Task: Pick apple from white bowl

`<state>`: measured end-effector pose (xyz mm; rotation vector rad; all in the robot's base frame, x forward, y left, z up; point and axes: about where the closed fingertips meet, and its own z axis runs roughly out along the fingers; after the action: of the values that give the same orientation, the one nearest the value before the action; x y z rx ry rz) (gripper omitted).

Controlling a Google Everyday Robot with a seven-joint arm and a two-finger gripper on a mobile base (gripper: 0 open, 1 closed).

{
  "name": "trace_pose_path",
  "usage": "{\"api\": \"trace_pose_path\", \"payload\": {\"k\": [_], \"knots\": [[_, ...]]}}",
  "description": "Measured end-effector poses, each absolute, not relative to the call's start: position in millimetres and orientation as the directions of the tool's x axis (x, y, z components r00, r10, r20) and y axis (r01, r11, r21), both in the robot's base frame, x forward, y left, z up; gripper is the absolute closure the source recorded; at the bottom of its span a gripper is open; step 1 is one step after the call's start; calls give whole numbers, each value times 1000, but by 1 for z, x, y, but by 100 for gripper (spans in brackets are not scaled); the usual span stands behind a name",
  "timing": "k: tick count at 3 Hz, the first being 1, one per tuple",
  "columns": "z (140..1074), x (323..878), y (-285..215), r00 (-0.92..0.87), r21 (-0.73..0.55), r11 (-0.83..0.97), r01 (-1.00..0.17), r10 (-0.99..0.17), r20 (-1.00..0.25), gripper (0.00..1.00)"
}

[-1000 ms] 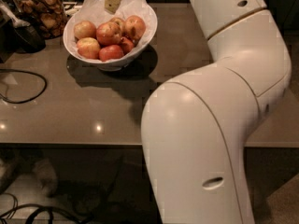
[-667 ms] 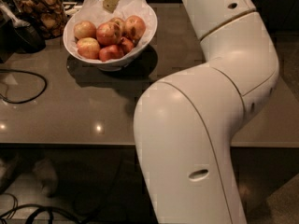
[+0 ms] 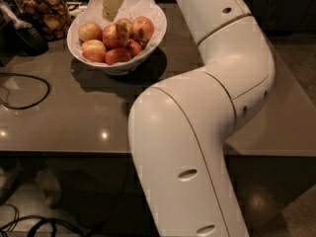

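The white bowl (image 3: 121,66), lined with white paper, stands on the table at the upper left and holds several apples. The large red-orange apple (image 3: 116,35) with yellowish patches lies in the middle of the pile. Another large reddish apple (image 3: 142,28) lies to its right, and paler ones to the left. My gripper (image 3: 112,2), pale yellow, hangs at the top edge of the view just above the far side of the bowl, over the apples and apart from them. My white arm (image 3: 197,122) fills the right and the foreground.
A glass jar of brown snacks (image 3: 42,11) stands left of the bowl, with a black object (image 3: 24,39) beside it. A black cable (image 3: 29,90) loops on the grey-brown table (image 3: 74,122). The table's front edge runs across the lower part. More cables lie on the floor below.
My arm's elbow has swung left across the foreground. The gripper has shifted slightly left and lower above the bowl. The bowl and the apples have not moved.
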<state>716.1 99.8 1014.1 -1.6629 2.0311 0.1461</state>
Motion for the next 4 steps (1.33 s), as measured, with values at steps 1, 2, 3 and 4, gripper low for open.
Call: {"api": "trace_pose_path", "payload": {"k": [1,2,3,4], "knots": [[997,720,109,-132,-200,238,-950,-891,-435,44],[982,723,112,-150,-169,243,-955,-890,-431,45],[970,727,112,-166,-153,250,-956,-893,-418,42],[960,734,106,-188,-148,267,-952,-895,-405,40]]}}
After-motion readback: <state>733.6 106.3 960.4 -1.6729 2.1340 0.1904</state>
